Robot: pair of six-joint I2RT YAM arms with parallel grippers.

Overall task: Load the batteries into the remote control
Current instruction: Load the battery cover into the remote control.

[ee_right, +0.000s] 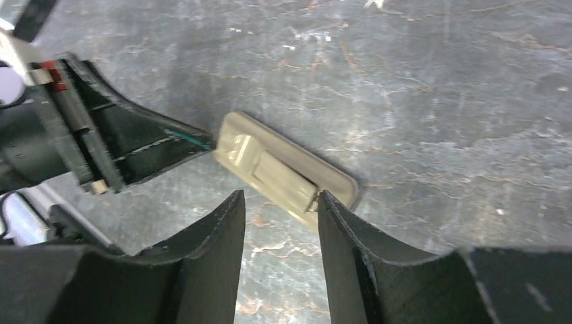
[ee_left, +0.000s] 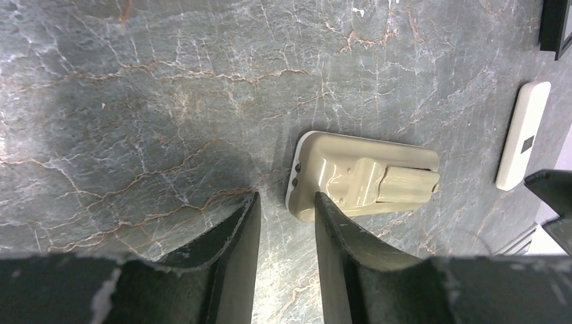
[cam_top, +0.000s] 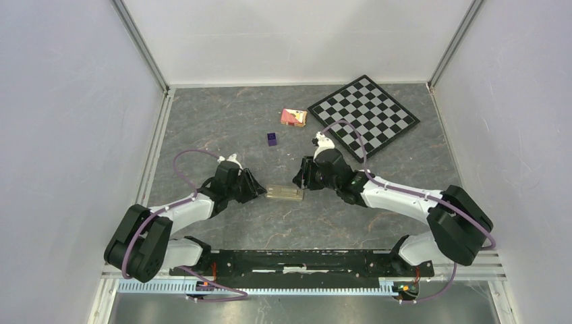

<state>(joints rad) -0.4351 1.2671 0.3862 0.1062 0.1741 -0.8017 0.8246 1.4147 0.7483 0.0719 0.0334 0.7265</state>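
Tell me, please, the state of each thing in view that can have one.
remote control, flat on the table, back up, battery cover on.
left gripper, fingers open, holding nothing.
right gripper, fingers open, holding nothing.
chessboard, flat, no pieces on it.

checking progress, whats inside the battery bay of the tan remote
Only the bay's cover shows on the remote control, which lies back up on the table. The cover hides the inside, so whether the bay is loaded cannot be told.

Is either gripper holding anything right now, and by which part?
Nothing is held. The left gripper and right gripper are open, one at each end of the remote control.
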